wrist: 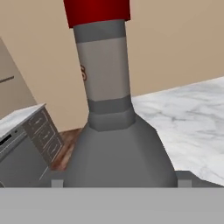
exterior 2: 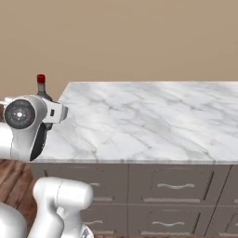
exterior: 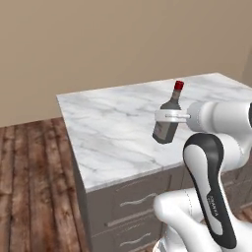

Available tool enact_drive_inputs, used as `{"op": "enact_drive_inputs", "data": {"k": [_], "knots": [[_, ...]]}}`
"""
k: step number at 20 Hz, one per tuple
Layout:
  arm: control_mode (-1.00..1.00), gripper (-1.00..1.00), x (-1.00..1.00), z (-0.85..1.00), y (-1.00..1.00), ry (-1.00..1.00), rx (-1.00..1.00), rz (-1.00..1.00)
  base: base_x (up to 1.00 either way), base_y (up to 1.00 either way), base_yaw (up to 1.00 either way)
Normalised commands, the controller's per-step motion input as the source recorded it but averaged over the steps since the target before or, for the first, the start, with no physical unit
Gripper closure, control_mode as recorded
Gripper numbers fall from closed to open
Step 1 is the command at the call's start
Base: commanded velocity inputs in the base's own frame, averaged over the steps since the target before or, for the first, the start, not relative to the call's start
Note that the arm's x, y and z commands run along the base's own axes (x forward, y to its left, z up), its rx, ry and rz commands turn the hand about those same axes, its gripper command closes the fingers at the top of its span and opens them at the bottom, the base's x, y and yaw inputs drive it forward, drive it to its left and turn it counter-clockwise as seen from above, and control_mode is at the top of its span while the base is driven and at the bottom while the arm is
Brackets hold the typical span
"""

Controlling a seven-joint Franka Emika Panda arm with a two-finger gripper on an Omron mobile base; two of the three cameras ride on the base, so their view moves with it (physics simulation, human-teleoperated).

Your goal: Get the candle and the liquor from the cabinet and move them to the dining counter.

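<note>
The liquor (exterior: 168, 118) hangs in the air above the dining counter (exterior: 113, 133), tilted slightly, its base clear of the marble. The gripper (exterior: 167, 116) has its fingers closed on the bottle's shoulder from the right side. In the right base view the red cap and neck of the liquor (exterior 2: 41, 85) rise behind the white wrist, which hides the bottle body. In the hand view the liquor (wrist: 113, 144) stands close to the lens, its cap cut off at the top edge. Drawers (exterior: 135, 202) with silver handles sit below the marble top. A wooden floor (exterior: 34, 187) lies to the left. A grey unit (wrist: 26, 144) is hard to make out.
</note>
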Motion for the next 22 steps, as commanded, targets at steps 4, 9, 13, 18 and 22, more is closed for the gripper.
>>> {"op": "enact_drive_inputs", "data": {"k": [4, 9, 13, 18, 22], "knots": [[1.00, 1.00, 0.00, 0.00, 0.00, 0.00, 0.00, 0.00, 0.46, -0.41, 0.24], [1.00, 1.00, 0.00, 0.00, 0.00, 0.00, 0.00, 0.00, 0.51, -0.35, 0.23], [1.00, 1.00, 0.00, 0.00, 0.00, 0.00, 0.00, 0.00, 0.53, -0.29, 0.17], [1.00, 1.00, 0.00, 0.00, 0.00, 0.00, 0.00, 0.00, 0.35, -0.09, 0.05], [1.00, 1.00, 0.00, 0.00, 0.00, 0.00, 0.00, 0.00, 0.05, -0.01, 0.03]]}}
